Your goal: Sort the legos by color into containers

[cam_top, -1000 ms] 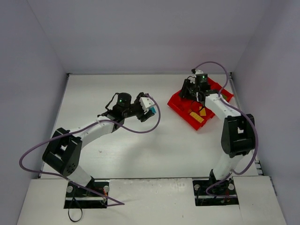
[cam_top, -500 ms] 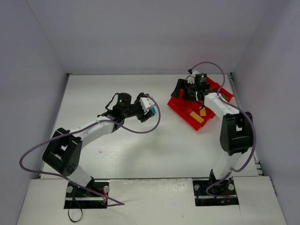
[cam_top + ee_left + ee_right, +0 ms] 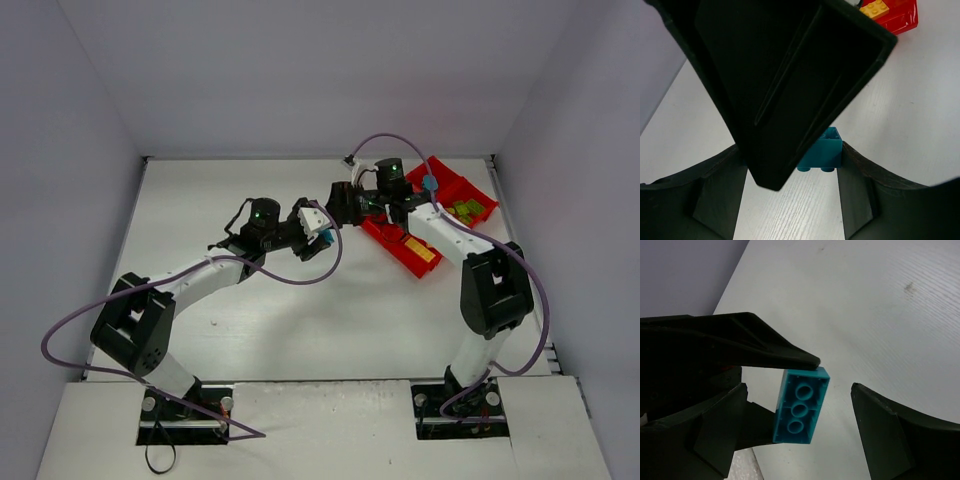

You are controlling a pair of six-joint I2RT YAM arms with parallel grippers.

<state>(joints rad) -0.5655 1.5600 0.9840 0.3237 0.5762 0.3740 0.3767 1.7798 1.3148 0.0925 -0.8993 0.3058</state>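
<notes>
My left gripper (image 3: 320,229) is shut on a cyan-blue lego (image 3: 326,235) and holds it above the table's middle. In the left wrist view the lego (image 3: 824,154) sits between my fingers (image 3: 862,192), half hidden by the right gripper's black finger. My right gripper (image 3: 340,206) is open right beside it. In the right wrist view the right gripper (image 3: 799,390) has its jaws on either side of the lego (image 3: 801,407), whose hollow underside faces the camera. It is nearer the left finger and touches neither. The red tray (image 3: 398,250) lies at the back right.
The tray holds yellow bricks (image 3: 421,250) in a near compartment and green ones (image 3: 466,210) in a far one. Its corner with a yellow brick (image 3: 875,7) shows in the left wrist view. White walls close in the table on three sides.
My right arm has swung left from above the tray to the left gripper, and its open jaws now bracket the cyan-blue lego. The left arm has not moved.
</notes>
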